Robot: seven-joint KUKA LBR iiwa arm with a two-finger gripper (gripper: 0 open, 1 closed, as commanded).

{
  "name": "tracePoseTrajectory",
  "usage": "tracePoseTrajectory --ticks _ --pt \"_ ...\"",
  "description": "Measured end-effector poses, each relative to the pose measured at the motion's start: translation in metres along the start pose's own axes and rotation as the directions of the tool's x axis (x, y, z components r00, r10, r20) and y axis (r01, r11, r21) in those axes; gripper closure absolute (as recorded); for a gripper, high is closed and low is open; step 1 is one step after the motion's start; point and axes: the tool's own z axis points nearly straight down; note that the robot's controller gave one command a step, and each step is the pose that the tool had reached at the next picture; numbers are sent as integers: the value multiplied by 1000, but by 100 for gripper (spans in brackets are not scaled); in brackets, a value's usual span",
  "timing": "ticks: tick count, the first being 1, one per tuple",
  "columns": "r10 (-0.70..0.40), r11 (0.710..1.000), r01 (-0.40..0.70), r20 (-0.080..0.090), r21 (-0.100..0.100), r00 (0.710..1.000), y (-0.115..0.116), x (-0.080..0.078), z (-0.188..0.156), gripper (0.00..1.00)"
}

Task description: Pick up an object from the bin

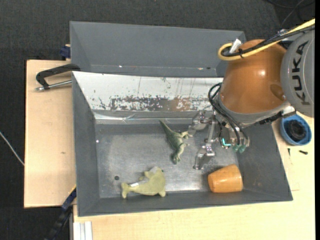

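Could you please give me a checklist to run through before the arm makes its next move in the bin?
1. The tool is inside the bin, right of centre: ok.
2. The green toy dinosaur lies free on the floor, nothing on it: ok.
3. The tool is centred over the dinosaur: not ok, it stands to its right in the view.
4. The orange cup-shaped thing is apart from the tool: cannot tell, they are very close.
5. The pale green soft toy lies by the front wall, away from the tool: ok.
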Motion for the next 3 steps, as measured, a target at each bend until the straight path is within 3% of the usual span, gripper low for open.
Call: tracePoseTrajectory --ticks 1,2,3 --pt "64 998 -64 4 -1 998 -3 -58 133 0" --pt "64 998 -64 9 -1 998 -3 -60 128 100" --pt "-49 999 49 21 1 999 4 -47 -51 100"
